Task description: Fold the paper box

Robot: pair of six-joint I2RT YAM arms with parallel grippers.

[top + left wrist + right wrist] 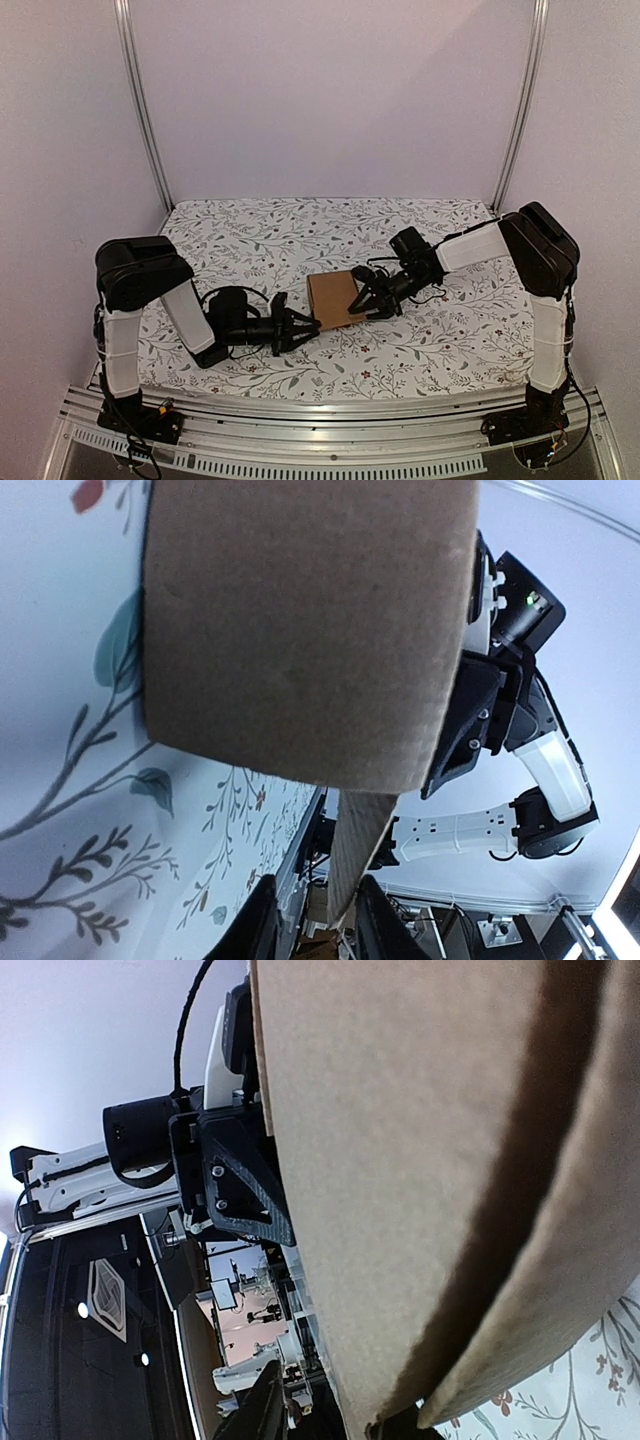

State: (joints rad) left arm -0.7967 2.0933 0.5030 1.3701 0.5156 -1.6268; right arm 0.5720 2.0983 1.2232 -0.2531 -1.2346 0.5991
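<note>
Top external view: the paper box [335, 299] sits mid-worktop [300, 230], already box-shaped. Left pincer [308, 329] is partly open at its near-left edge while right pincer [362, 300] is partly open at the right side, likely steadying it from both sides so a flap can be pressed home.

Plain pale lilac walls [330, 90] close in three sides, silver aluminium corner posts [142, 105] rise behind, and a white floral-patterned table cover [300, 225] sits under soft, even light.
</note>
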